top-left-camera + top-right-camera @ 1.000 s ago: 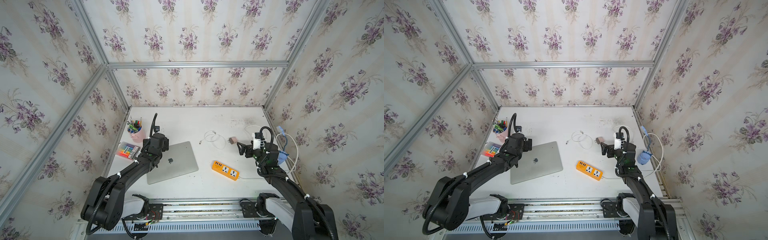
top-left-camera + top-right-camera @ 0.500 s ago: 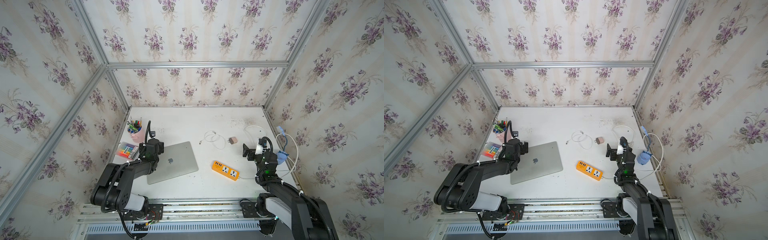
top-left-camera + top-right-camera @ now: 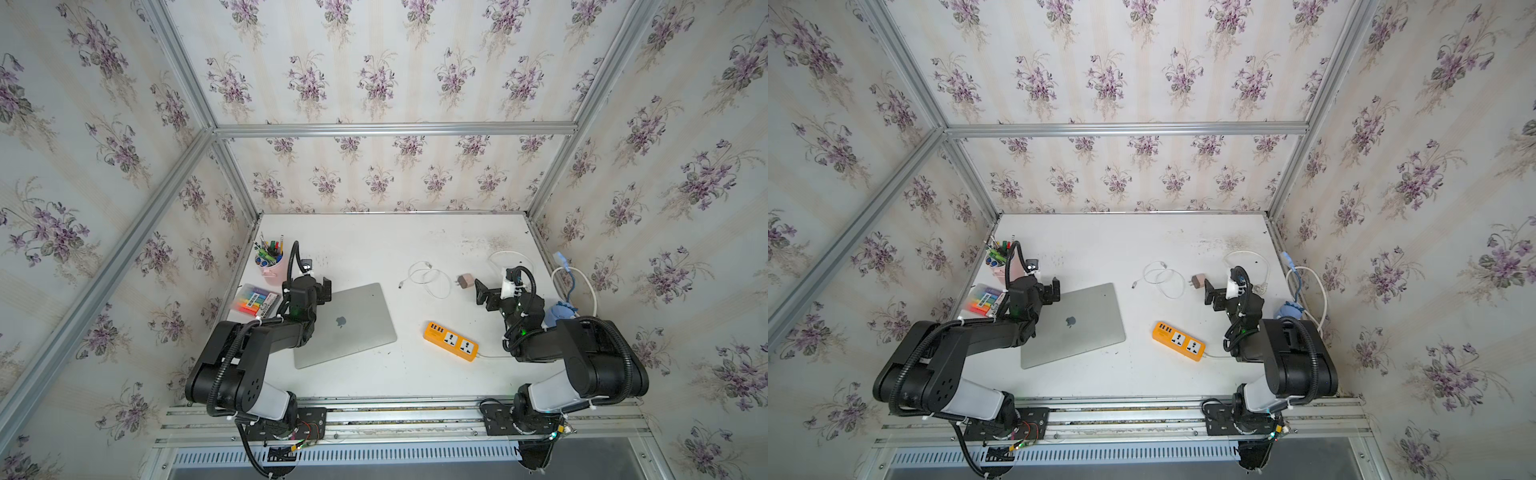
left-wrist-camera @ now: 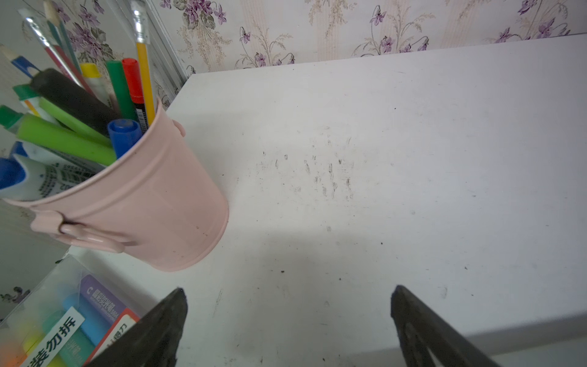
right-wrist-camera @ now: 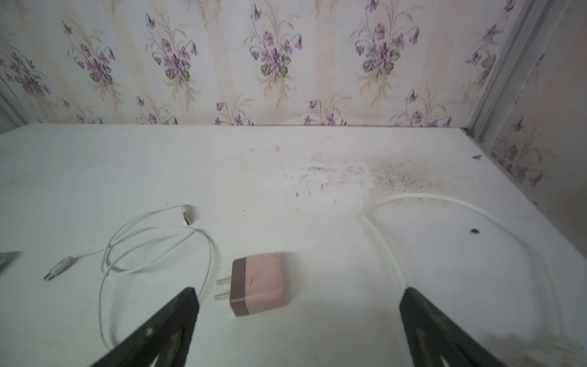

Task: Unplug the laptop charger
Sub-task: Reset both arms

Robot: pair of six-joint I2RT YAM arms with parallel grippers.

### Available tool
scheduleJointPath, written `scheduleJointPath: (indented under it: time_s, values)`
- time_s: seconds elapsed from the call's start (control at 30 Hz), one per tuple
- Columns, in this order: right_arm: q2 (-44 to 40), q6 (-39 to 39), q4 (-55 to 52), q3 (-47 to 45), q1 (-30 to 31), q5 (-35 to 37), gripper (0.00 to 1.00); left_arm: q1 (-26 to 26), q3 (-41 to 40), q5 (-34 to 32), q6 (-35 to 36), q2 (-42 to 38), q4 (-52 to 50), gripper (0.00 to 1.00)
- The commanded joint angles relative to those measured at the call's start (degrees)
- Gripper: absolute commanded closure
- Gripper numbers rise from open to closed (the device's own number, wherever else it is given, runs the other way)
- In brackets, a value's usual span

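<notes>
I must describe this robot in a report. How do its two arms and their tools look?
Both arms are black with white lower segments on metal base plates. The left arm and right arm carry ribbed black cable hoses, white ties and green lights. Each tool, left and right, has two dark tapered fingers.

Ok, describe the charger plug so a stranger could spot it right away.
On the white table, look between the orange power strip and the back wall. The small pinkish-beige cube plug lies there beside a coiled thin white cable, its two metal prongs bare.
</notes>
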Motion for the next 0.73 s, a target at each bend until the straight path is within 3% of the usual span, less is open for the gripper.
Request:
scheduleJointPath:
  time_s: [0.0,0.7]
  values:
    - [-0.42,0.19,1.46,0.66,0.55,1.86,0.00,0.03,0.15,0.47,-0.06,-0.10,1.41,0.01]
    - [-0.33,0.24,1.76,0.45,1.11,3.50,0.00,0.03,0.31,0.56,-0.01,-0.08,1.36,0.01]
